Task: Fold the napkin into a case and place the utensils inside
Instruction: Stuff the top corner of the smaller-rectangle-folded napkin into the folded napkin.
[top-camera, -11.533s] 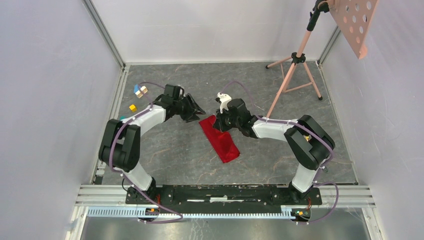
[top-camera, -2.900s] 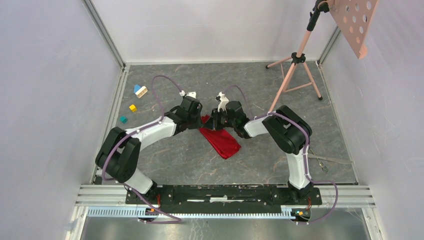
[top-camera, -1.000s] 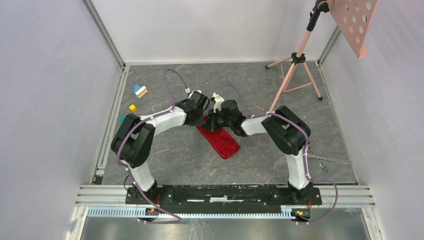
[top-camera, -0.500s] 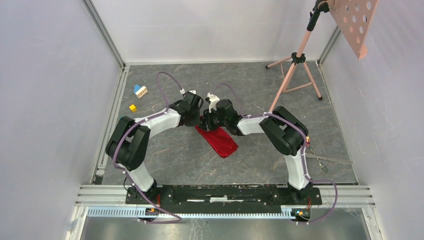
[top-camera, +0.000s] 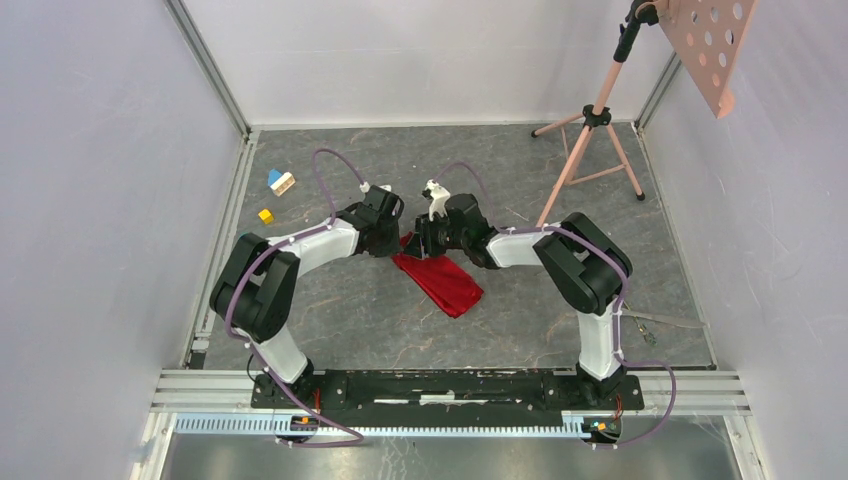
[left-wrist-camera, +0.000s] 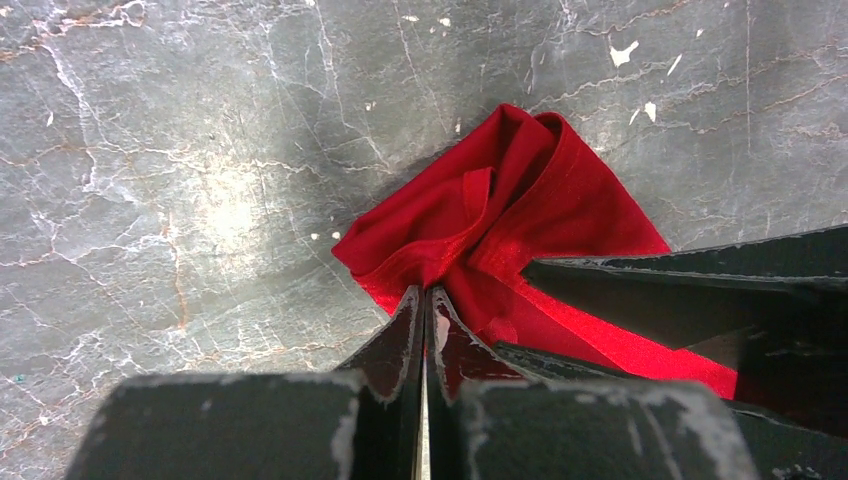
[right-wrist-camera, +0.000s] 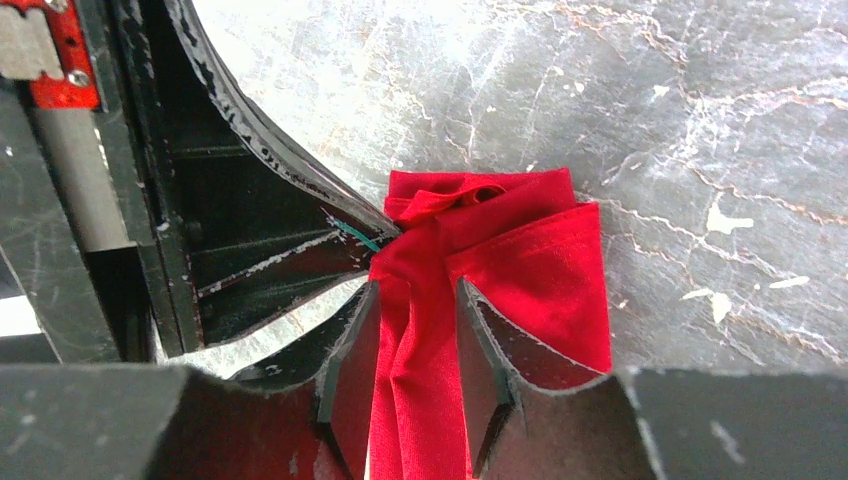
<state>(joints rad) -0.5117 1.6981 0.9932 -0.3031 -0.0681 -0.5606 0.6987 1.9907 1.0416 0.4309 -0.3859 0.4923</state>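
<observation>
Your left end effector (left-wrist-camera: 425, 296) is pinched shut, seemingly on the edge of the napkin (left-wrist-camera: 560, 205); your right end effector (right-wrist-camera: 415, 292) stands apart, astride it.

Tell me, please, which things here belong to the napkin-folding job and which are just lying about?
Job: red napkin, left gripper pinching it, right gripper straddling it, metal utensils beside the right arm.
Lying about: blue and cream blocks, yellow block, tripod stand, perforated board.

Bright light is glaring off the marbled tabletop (left-wrist-camera: 230, 210); my left fingers (left-wrist-camera: 400, 345) are blurring near the lens.
</observation>
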